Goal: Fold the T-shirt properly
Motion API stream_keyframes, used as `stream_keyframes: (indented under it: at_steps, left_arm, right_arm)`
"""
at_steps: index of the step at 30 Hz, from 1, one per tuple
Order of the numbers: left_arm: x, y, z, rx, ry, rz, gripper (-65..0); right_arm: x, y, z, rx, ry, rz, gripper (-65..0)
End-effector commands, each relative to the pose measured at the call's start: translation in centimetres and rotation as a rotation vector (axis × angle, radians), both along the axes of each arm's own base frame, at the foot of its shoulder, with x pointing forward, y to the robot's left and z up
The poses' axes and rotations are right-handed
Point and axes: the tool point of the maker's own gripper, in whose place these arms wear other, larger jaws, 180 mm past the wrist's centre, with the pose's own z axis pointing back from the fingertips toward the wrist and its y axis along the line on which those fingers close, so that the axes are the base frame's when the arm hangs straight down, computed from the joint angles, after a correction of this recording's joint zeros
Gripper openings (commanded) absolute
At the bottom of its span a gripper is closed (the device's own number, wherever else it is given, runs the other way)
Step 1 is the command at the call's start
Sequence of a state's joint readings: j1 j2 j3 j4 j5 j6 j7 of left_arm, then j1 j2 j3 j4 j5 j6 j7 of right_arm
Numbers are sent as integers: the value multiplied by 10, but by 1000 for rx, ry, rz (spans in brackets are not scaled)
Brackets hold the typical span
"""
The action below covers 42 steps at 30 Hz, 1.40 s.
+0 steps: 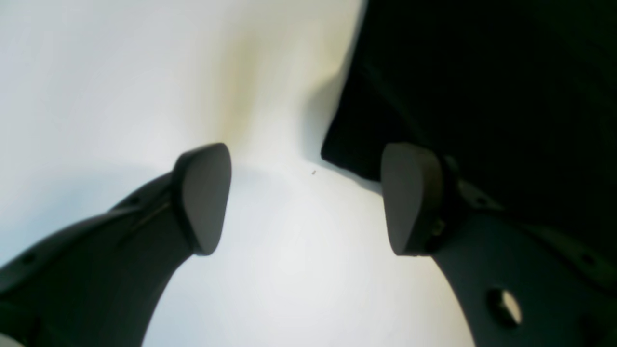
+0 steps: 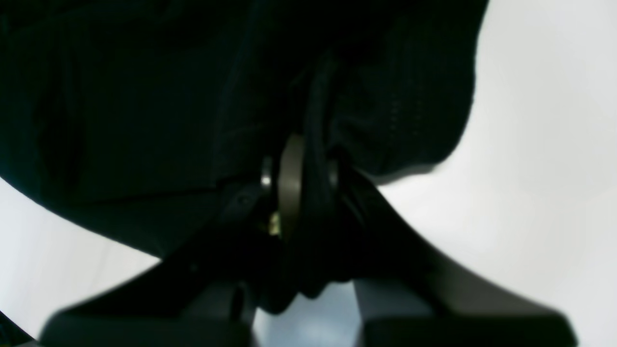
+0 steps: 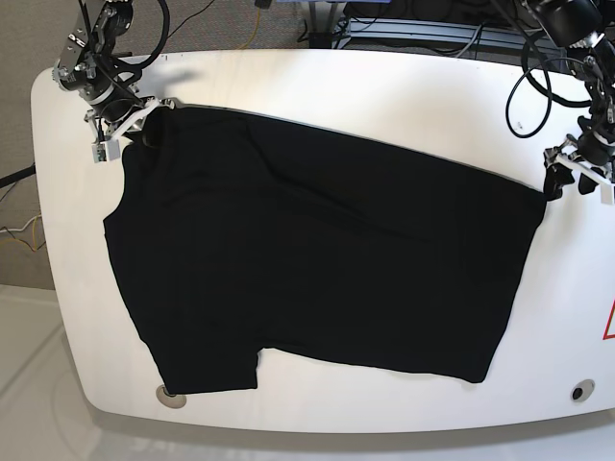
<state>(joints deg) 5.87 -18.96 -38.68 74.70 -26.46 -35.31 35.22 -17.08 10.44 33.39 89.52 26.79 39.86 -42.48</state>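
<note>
The black T-shirt (image 3: 317, 259) lies spread flat across the white table (image 3: 384, 91). At the far left corner my right gripper (image 3: 133, 128) is shut on the shirt's edge. In the right wrist view the black cloth (image 2: 144, 96) is bunched and pinched in that gripper (image 2: 302, 180). By the shirt's far right corner, my left gripper (image 3: 556, 182) is open. The left wrist view shows its pads (image 1: 202, 197) wide apart with bare table between them, and the shirt corner (image 1: 434, 72) lies just beyond the right pad.
Cables and equipment (image 3: 423, 24) run along the table's back edge. Round fittings sit in the front left (image 3: 173, 396) and front right (image 3: 578, 391) of the tabletop. A red mark (image 3: 609, 322) shows at the right edge.
</note>
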Motion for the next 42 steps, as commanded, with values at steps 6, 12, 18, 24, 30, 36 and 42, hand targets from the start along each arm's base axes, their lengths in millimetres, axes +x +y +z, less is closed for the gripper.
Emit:
stream_keyframes:
  at_steps: [6, 12, 18, 24, 30, 36, 42]
  left_arm:
    - [23, -8, 9, -37, -93, -52, -184]
    - [31, -15, -7, -81, -84, -60, -184]
    - [30, -15, -27, -133, -63, -27, -186]
    - [30, -12, -38, -93, -44, -27, -184]
    - [33, -13, -51, -100, -5, -22, -184]
    - [38, -34, -60, -140, 2, -41, -184]
    - [44, -56, -65, -156, 11, -86, -186]
  right_arm:
    - [3, -11, 7, -35, -14, 6, -613]
    - [3, -13, 8, -39, -12, 8, -613]
    - [3, -13, 8, -40, -13, 6, -613]
    - [2, -13, 7, -40, -11, 6, -613]
    - [3, -13, 8, -40, -13, 6, -613]
    - [4, -13, 8, -40, -16, 6, -613]
    - [5, -13, 9, -39, -17, 8, -613]
